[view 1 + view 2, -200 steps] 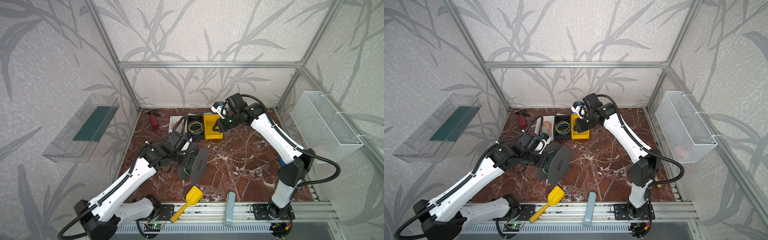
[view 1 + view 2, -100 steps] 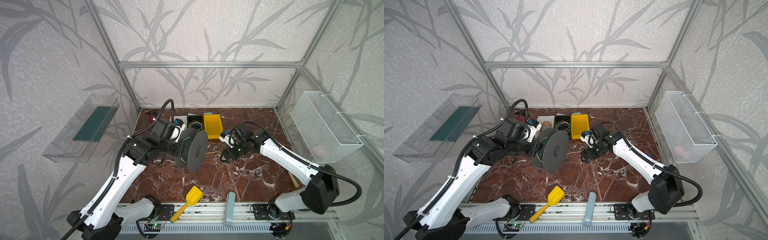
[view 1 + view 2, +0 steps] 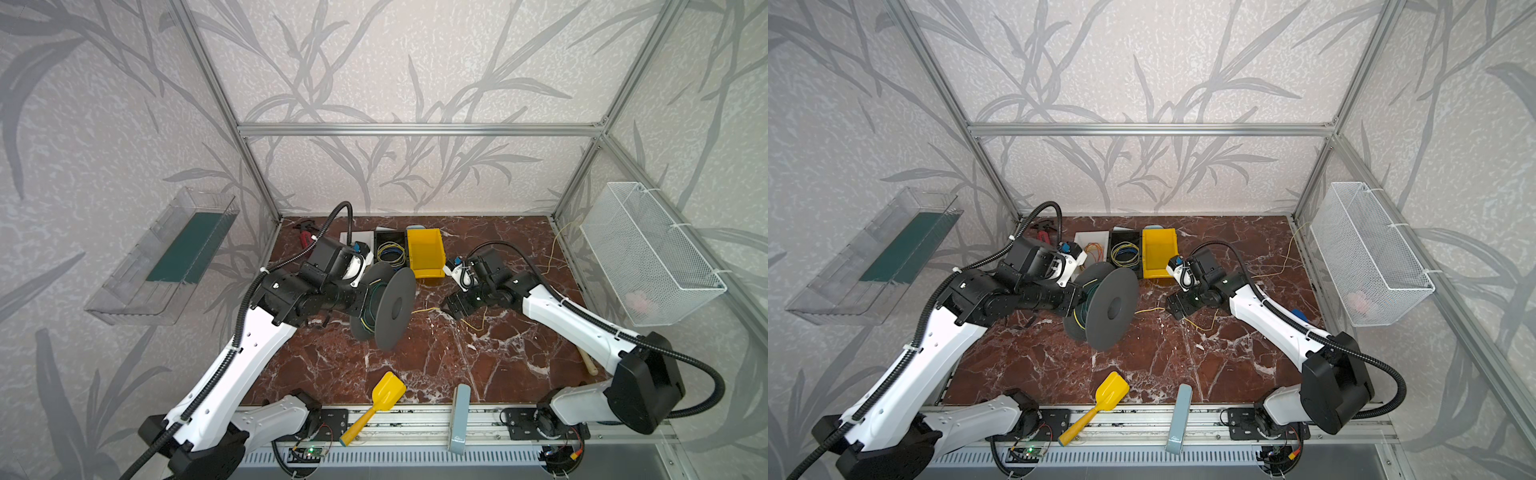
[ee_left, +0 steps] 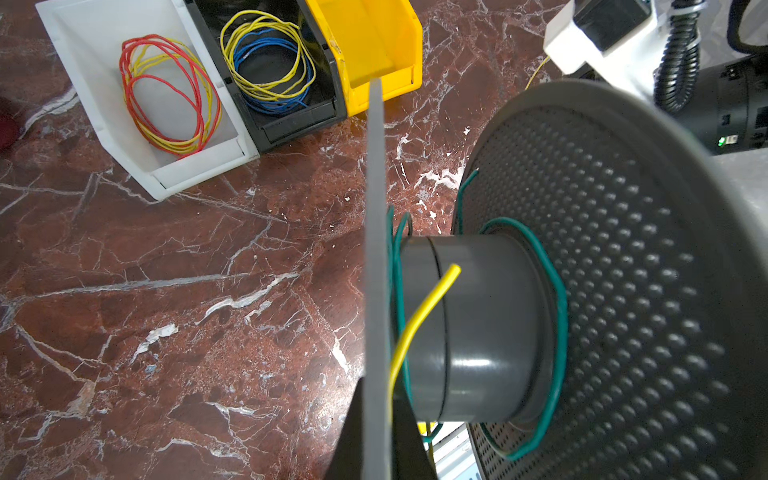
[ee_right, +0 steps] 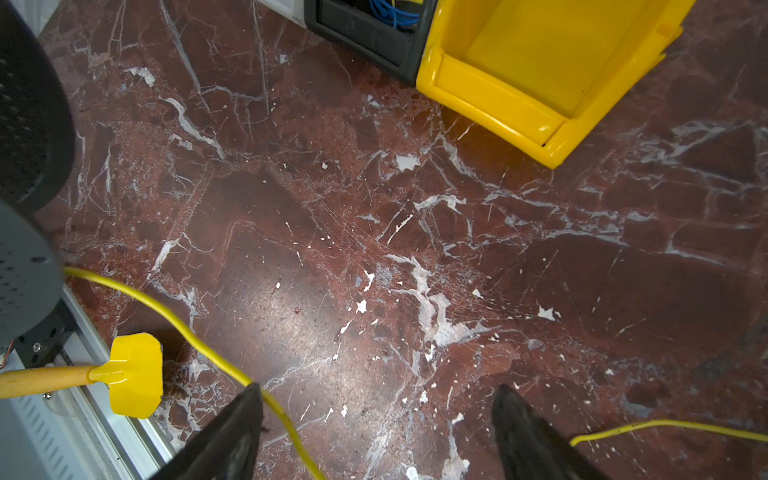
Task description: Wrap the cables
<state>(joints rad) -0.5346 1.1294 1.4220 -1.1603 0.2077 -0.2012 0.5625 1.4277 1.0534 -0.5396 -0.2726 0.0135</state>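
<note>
At the front rail a yellow scoop (image 3: 388, 390) lies clear of the work. Mid-table, the left gripper (image 4: 376, 419) is clamped on the rim of 1 disc of the grey spool (image 3: 395, 309), holding it with its discs roughly upright. The pale-yellow wire (image 5: 187, 328) has its end lying on the spool's core beside some green turns. From there it runs across the table (image 3: 436, 365) to the right gripper (image 5: 380, 432), whose jaws stand wide apart. The wire passes between them, close against 1 finger, and nothing is held.

The step in hand looks like taking hold of the wire. Close on it near the spool, keep light tension, and feed it between the 2 discs so each turn lands on the core — slack would let the loose end slip off.

The left arm reaches in from the front, wrist turned toward the middle. The right arm stretches low, its gripper angled down at the table. Farther back, the wire's tail trails toward the far right corner, beyond the yellow bin (image 3: 424, 249).
</note>
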